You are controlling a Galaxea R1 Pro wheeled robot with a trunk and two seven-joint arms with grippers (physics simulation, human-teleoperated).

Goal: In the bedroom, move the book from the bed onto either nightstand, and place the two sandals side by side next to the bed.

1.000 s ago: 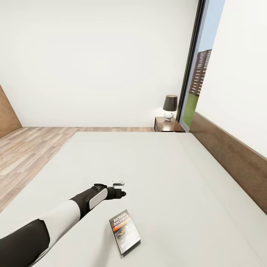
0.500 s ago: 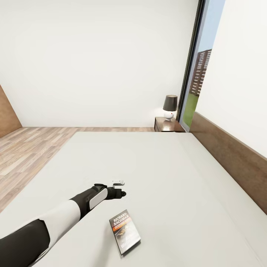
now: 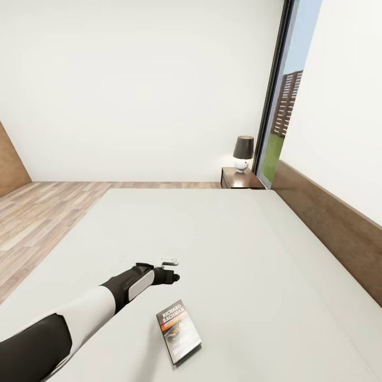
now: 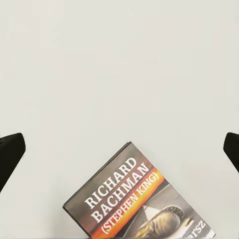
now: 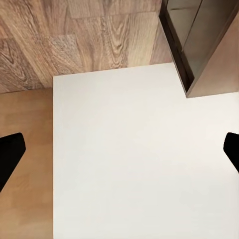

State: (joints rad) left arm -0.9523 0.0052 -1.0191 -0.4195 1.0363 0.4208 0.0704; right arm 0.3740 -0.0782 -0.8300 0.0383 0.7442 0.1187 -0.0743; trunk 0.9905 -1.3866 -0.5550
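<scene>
The book (image 3: 179, 331) lies flat on the bed (image 3: 228, 249), cover up, well in from every edge of the mattress and nearer the long side edge closest to the robot than the far one; in the left wrist view the book (image 4: 137, 199) shows its "Richard Bachman" lettering and orange band, skewed relative to the gripper's line. The left gripper (image 3: 171, 269) hangs over the mattress just beyond the book, its fingers spread wide apart and holding nothing. The right gripper (image 5: 119, 149) is likewise spread wide and empty, looking down on a white panel, wood floor and a dark cabinet corner. The main risk, as I judge it, is the grasp itself: a thin paperback lying flush on a soft mattress offers no exposed edge, so fingers coming straight down may press it into the bedding, or slide it away, rather than close on it. The skew adds to this, since an unaligned gripper could catch a corner and let the book pivot or fan open. The nightstand (image 3: 240, 179) with its lamp (image 3: 243, 153) stands at the far corner by the headboard (image 3: 329, 223), well apart from the book, so a weak pinch could drop it during the long carry.
</scene>
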